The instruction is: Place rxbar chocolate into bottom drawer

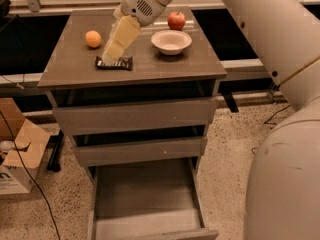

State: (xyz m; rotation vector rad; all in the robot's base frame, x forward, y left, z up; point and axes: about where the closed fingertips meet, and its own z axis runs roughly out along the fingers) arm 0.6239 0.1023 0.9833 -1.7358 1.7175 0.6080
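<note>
The rxbar chocolate (115, 63) is a flat black bar lying on the cabinet top (165, 66), front left of the middle. My gripper (110, 60) reaches down from the upper right, its pale fingers right over the bar and hiding its middle. The bottom drawer (150, 224) is pulled out at the foot of the cabinet, its grey floor bare.
An orange fruit (93, 39) lies left of the gripper. A white bowl (171, 41) and a red apple (176, 20) stand to the right. Two shallower drawers (135, 116) are shut above the open one. A cardboard box (17, 156) and cables lie on the floor at the left.
</note>
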